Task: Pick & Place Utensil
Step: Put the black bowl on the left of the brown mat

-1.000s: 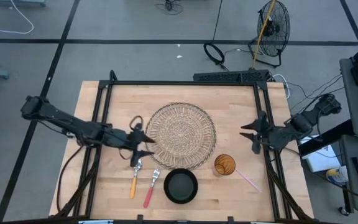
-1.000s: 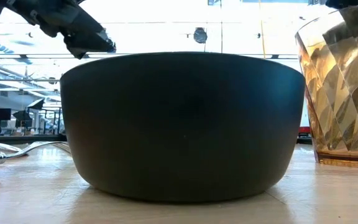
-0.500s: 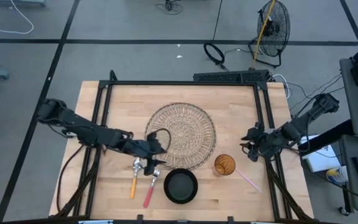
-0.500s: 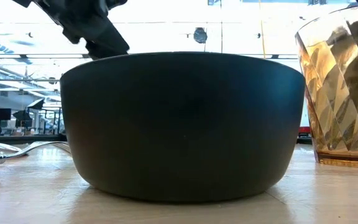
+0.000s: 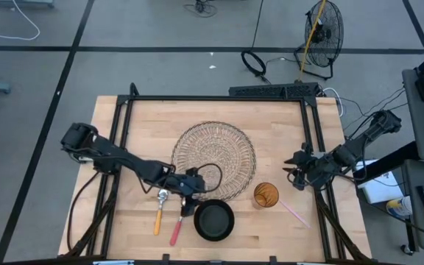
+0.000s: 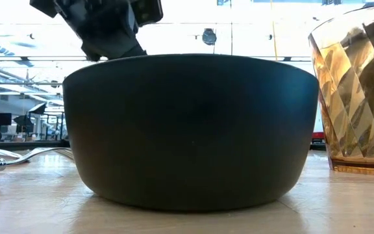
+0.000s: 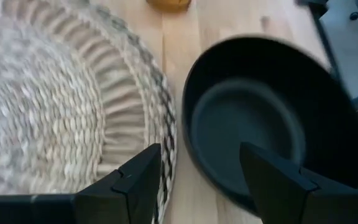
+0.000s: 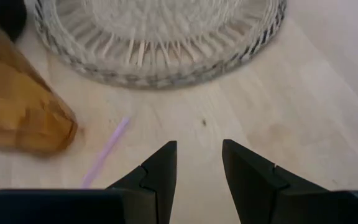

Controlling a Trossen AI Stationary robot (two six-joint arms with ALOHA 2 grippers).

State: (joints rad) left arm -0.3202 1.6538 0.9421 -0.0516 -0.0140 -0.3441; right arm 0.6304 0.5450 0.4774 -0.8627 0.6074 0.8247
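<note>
Hovering between woven basket (image 5: 213,157) and black bowl (image 5: 214,220), the left pincer (image 7: 199,180) gapes empty

No readable text, label, brand, number or sign shows on anything in these views; every visible surface is unmarked.

A grey floor (image 5: 160,70) holds a standing fan (image 5: 322,29) and cables (image 5: 255,62).
</note>
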